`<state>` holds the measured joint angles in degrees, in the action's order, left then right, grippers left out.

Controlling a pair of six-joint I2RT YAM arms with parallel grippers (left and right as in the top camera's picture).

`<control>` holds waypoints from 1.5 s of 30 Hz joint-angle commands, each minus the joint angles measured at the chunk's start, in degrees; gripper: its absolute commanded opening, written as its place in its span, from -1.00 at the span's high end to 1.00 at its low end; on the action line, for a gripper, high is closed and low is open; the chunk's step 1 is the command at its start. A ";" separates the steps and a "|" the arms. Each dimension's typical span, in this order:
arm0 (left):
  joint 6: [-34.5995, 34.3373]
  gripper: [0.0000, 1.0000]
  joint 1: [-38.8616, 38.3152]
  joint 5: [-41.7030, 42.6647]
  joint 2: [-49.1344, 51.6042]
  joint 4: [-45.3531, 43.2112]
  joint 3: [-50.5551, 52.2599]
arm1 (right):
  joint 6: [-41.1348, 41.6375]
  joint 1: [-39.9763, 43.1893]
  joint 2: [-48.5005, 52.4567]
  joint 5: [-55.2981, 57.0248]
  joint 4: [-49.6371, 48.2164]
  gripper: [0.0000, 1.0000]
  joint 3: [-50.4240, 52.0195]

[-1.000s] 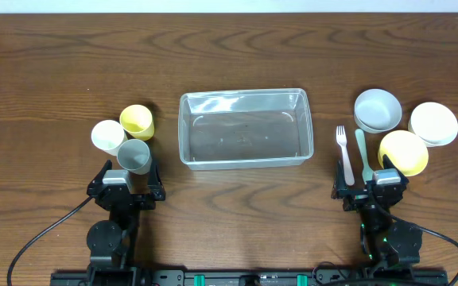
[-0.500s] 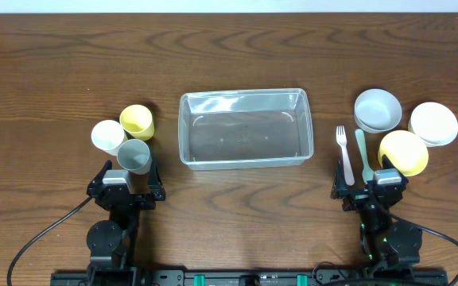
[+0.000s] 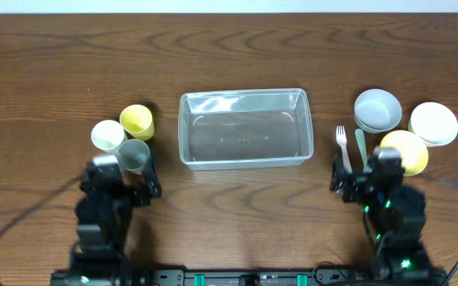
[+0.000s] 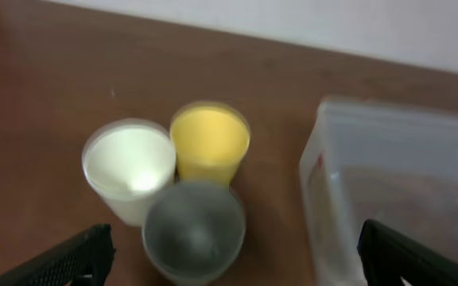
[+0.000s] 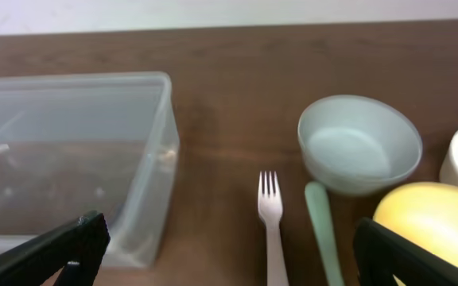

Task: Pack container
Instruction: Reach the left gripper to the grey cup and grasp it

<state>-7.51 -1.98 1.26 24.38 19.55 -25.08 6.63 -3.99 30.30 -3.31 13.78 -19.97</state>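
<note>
The clear, empty container (image 3: 243, 94) lies at the table's centre and shows as container (image 4: 404, 175) and container (image 5: 70, 79) in the wrist views. My left gripper (image 3: 119, 181) is open just short of a grey cup (image 4: 193, 230), which sits between its wide-apart fingers (image 4: 70, 262). Behind that cup stand a white cup (image 4: 130, 163) and a yellow cup (image 4: 209, 139). My right gripper (image 3: 370, 181) is open above the near ends of a white fork (image 5: 271, 214) and a pale green spoon (image 5: 322, 226), holding nothing.
Right of the container are a pale blue bowl (image 3: 377, 110), a white bowl (image 3: 433, 123) and a yellow bowl (image 3: 405, 151). The yellow bowl lies close beside my right gripper. Bare wooden table runs along the back.
Both arms have moved slightly and look blurred. The right gripper now covers the near ends of the utensils. Nothing on the table has shifted.
</note>
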 commanded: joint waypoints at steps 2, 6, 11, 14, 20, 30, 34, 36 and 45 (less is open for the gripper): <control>-0.74 -0.96 0.24 -0.48 14.21 6.56 -17.11 | -0.35 -0.48 14.21 -0.85 8.55 -0.99 -16.76; -0.74 -0.96 0.24 -0.42 30.67 24.57 -35.17 | -1.18 -0.48 29.22 -1.25 24.85 -0.99 -34.47; -0.74 -0.96 0.24 -0.44 47.17 46.36 -50.82 | -1.33 -0.48 42.84 -4.70 38.99 -0.99 -50.29; -0.74 -0.96 0.24 -0.44 52.83 48.35 -51.69 | -1.36 -0.48 46.29 -4.70 39.98 -0.99 -52.50; -0.72 -0.95 0.24 -0.46 60.57 46.29 -51.69 | -1.33 -0.48 49.07 -4.68 40.52 -0.98 -52.43; -0.74 -0.96 0.24 -0.42 72.15 43.56 -51.65 | -1.36 -0.48 49.59 -4.63 41.51 -0.94 -52.24; -0.76 -0.98 0.24 -0.42 76.43 42.91 -51.65 | -1.36 -0.48 49.59 -4.63 41.79 -0.89 -52.24; -0.76 -0.97 0.24 -0.42 78.53 42.71 -51.65 | -1.36 -0.48 49.59 -4.63 41.97 -0.84 -52.24; -0.76 -0.33 0.24 -0.39 83.32 42.73 -51.65 | -1.36 -0.48 49.59 -4.42 42.60 -0.40 -52.24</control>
<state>-8.05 -1.98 1.26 107.61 62.06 -75.75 5.43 -3.99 79.85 -7.55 56.27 -71.26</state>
